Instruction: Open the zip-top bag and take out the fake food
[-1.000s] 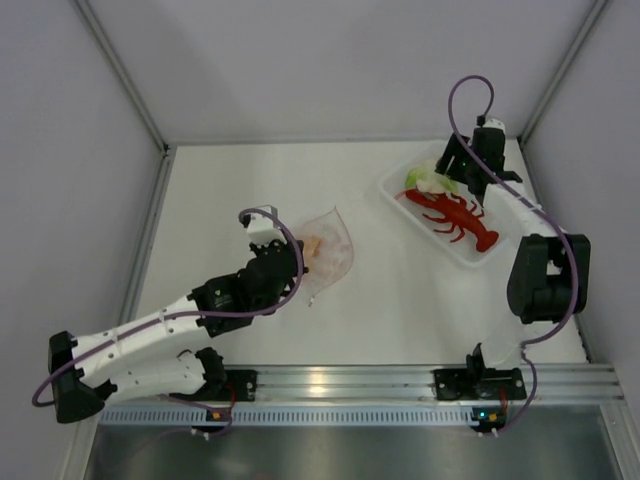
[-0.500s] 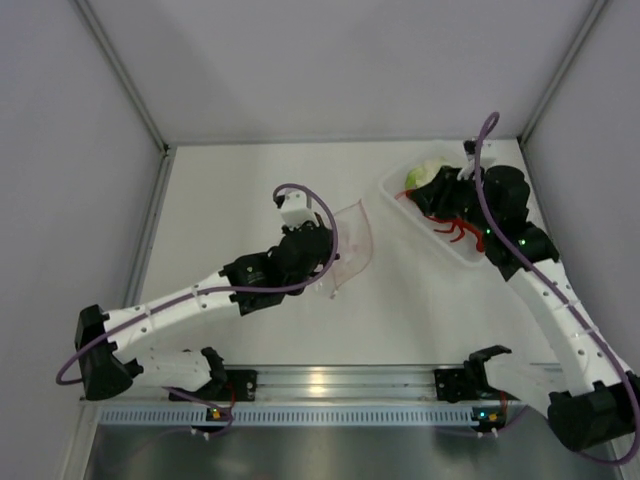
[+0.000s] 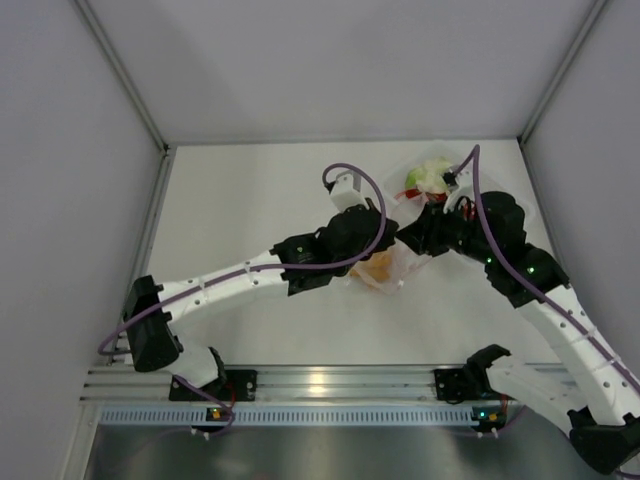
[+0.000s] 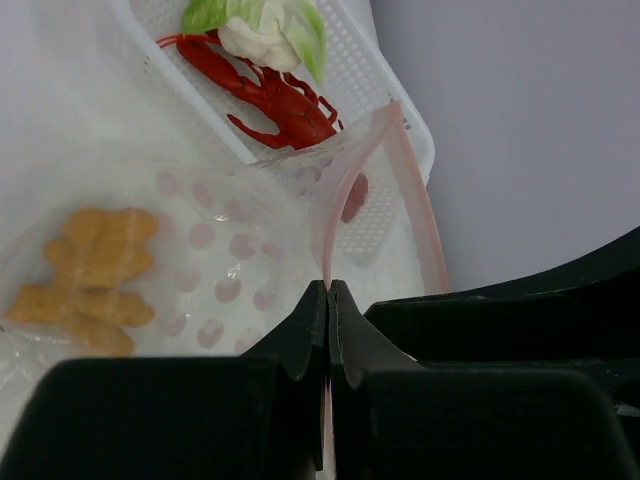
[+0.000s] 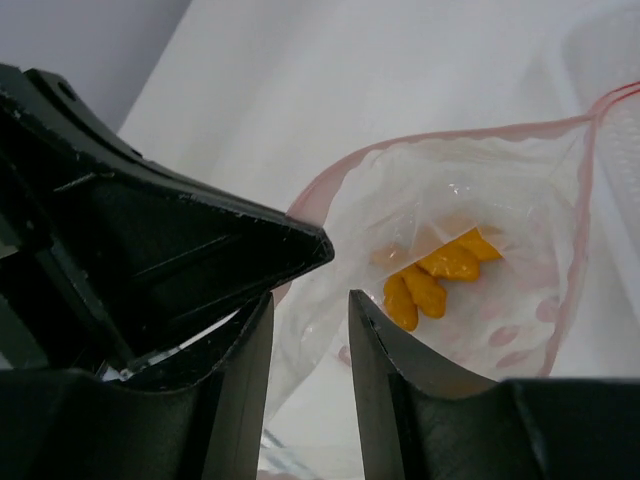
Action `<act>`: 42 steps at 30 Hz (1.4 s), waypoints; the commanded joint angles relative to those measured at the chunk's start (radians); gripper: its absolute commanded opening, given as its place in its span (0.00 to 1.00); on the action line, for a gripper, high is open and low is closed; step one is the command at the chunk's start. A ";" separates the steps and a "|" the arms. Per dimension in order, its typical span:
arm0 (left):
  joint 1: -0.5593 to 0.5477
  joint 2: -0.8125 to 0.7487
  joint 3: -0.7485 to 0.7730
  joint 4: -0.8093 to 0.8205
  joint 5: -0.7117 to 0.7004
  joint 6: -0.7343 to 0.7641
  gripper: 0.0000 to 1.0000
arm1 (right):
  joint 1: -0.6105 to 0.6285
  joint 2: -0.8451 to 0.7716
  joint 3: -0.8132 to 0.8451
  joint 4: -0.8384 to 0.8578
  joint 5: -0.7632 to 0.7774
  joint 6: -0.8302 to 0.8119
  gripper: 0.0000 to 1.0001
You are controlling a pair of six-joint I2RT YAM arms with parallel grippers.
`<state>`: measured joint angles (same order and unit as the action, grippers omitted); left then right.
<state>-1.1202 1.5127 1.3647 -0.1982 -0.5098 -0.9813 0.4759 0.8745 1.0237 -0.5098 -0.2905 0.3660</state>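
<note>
I see L gripper point(image 4: 328, 300) pinched shut on zip-top bag point(image 4: 215, 245) pink rim; R gripper point(image 5: 310, 312) jaws apart by its mouth, orange piece point(image 5: 440, 265) inside.

Left claw point(image 4: 328, 305) tips pressed together on the pink zip strip point(image 4: 352, 175) of the zip-top bag point(image 4: 235, 255). The strip forks apart beyond the tips. Left of the claw, inside the bag: orange ridged piece point(image 4: 95, 268). Beyond the claw: white perforated tray point(image 4: 372, 85) holding red lobster point(image 4: 272, 97) and a white-and-green leafy piece point(image 4: 262, 28), the two touching.
</note>
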 commanded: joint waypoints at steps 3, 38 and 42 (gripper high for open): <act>-0.015 -0.018 -0.016 0.103 -0.030 -0.132 0.00 | 0.010 0.024 0.079 -0.183 0.258 -0.102 0.36; -0.135 -0.057 -0.084 0.286 -0.300 -0.148 0.00 | 0.274 0.319 0.081 0.106 0.467 0.214 0.29; -0.158 -0.069 -0.104 0.318 -0.314 -0.177 0.00 | 0.253 0.317 -0.031 0.192 0.488 0.214 0.29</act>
<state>-1.2194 1.4498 1.2469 -0.0296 -0.9009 -1.0943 0.7280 1.1870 1.0470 -0.4335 0.1913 0.5686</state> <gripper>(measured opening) 0.019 0.287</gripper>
